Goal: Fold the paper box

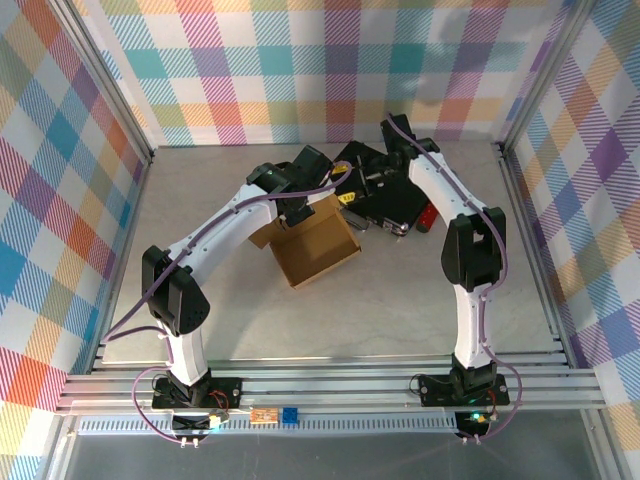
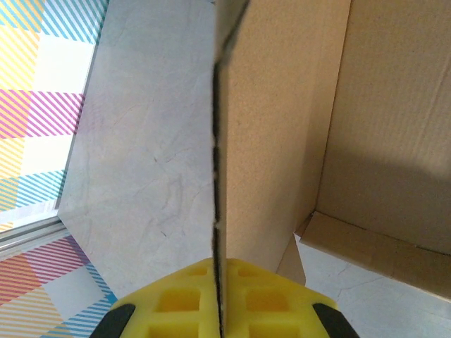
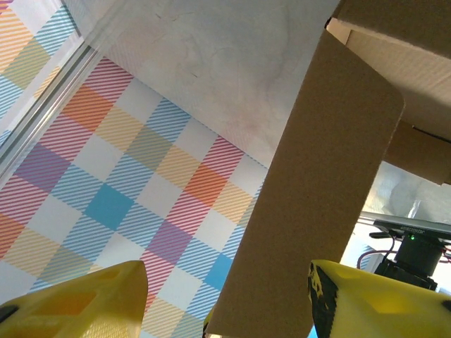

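Grey surface (image 1: 400, 310): pale and mottled, carrying everything.
Walls (image 1: 330, 70): pastel plaid on three sides of the surface.
Rail (image 1: 330, 385): aluminium, along the near edge, with both arm bases bolted to it.
Left arm (image 1: 215, 235): white with black joints, arcing from its base up and right to the far-left side of the box (image 1: 318, 245).
Right arm (image 1: 470, 260): white and black, rising straight from its base, then bending left toward the far-right side of the box.
Box: brown cardboard, near the middle of the surface, turned at an angle, open at the top with its walls standing, between the two wrists.
Black case (image 1: 392, 205): just behind and right of the box, partly under the right wrist.
Left claw (image 2: 220, 282): yellow fingers closed tight on the edge of an upright box wall (image 2: 282, 127), the board running straight up from between them.
Right claw (image 3: 225, 296): yellow fingers partway open and well apart. A round-cornered box flap (image 3: 317, 197) rises between them, clear of one finger. Whether it touches the other cannot be told.
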Controlling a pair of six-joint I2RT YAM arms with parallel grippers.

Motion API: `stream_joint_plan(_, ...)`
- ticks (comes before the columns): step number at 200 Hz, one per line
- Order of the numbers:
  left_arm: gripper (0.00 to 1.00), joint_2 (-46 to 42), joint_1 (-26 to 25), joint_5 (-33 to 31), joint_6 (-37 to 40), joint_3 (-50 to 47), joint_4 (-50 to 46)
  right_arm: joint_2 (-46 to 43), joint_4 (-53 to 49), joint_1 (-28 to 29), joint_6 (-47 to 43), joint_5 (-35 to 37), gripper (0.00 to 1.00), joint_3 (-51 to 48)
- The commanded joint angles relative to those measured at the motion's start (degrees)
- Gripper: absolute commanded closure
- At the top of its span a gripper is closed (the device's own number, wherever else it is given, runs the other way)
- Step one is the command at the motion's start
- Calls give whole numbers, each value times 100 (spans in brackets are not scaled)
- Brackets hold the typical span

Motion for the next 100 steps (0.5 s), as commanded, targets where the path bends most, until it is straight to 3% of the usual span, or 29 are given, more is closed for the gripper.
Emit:
stream_joint_plan(1, 100, -73, -79, 0, 36, 136, 78, -108, -44, 79, -26, -70, 39, -149)
stream_joint_plan(100, 100, -92, -88, 24, 20, 143, 74, -61, 219, 294, 260, -179, 38, -253)
